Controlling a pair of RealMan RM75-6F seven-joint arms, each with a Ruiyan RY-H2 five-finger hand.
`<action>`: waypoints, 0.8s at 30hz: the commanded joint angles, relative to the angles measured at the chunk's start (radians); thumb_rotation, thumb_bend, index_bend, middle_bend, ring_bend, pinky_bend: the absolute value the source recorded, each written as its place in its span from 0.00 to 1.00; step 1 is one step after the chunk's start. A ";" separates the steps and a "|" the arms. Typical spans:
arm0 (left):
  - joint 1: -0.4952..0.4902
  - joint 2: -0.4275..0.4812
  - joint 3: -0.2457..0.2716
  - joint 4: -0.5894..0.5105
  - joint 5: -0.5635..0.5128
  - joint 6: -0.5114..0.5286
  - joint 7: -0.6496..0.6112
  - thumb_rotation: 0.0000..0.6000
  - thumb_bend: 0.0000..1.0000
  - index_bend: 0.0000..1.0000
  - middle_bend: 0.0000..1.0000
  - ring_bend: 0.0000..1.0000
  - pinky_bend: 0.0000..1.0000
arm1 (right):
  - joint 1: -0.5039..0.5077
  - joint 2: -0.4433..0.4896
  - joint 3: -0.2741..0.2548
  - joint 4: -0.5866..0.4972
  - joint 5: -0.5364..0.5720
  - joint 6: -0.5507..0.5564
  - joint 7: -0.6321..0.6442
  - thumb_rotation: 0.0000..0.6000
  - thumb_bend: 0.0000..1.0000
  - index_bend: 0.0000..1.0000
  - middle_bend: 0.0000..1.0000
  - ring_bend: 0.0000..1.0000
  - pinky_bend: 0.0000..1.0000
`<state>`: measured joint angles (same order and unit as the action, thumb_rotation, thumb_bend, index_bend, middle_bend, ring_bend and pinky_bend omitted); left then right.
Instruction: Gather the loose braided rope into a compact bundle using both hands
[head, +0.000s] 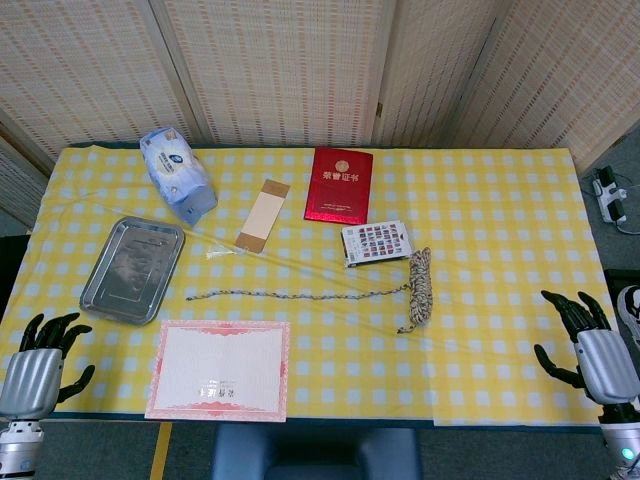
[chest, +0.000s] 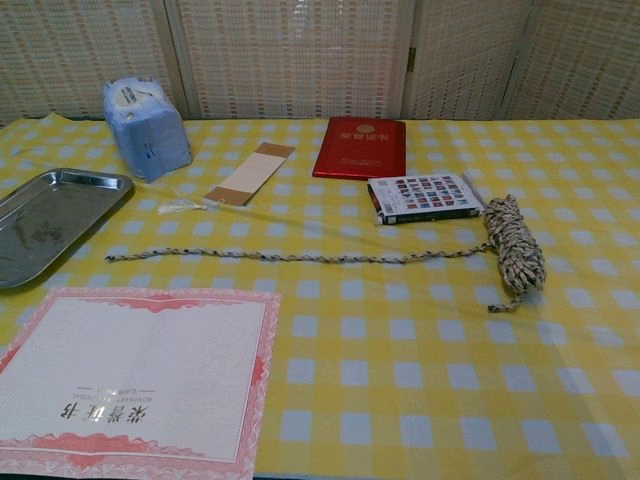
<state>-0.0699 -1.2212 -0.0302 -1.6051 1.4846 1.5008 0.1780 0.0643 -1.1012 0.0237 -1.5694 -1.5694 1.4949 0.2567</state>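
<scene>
The braided rope lies on the yellow checked tablecloth. Its coiled part (head: 421, 285) (chest: 515, 247) sits right of centre, and a long loose tail (head: 300, 295) (chest: 280, 256) runs straight to the left from it. My left hand (head: 38, 365) hovers at the table's near left corner, fingers apart, holding nothing. At the near right edge is my right hand (head: 592, 350), also spread and empty. Both hands are far from the rope. The chest view shows neither hand.
A metal tray (head: 130, 270) (chest: 45, 225) lies left. A certificate sheet (head: 220, 368) (chest: 135, 375) lies near the front edge. A card box (head: 376, 242) (chest: 425, 197) touches the coil's far side. Further back lie a red booklet (head: 339, 185), a tan strip (head: 263, 215) and a tissue pack (head: 177, 172).
</scene>
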 joint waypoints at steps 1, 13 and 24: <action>0.000 0.000 -0.001 0.000 0.000 0.000 0.000 1.00 0.32 0.33 0.21 0.19 0.10 | 0.001 -0.001 0.000 0.000 0.002 -0.004 0.000 1.00 0.40 0.14 0.20 0.20 0.07; 0.006 0.001 0.003 0.001 0.004 0.007 -0.004 1.00 0.32 0.33 0.21 0.19 0.10 | 0.012 0.002 -0.002 0.000 -0.001 -0.022 -0.002 1.00 0.40 0.14 0.20 0.20 0.07; 0.013 0.002 0.009 -0.004 0.012 0.015 -0.011 1.00 0.32 0.33 0.21 0.19 0.10 | 0.137 0.008 0.037 0.017 0.048 -0.214 -0.110 1.00 0.40 0.14 0.20 0.20 0.07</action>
<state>-0.0570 -1.2190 -0.0210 -1.6086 1.4969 1.5153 0.1676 0.1609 -1.0884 0.0461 -1.5638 -1.5442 1.3369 0.1888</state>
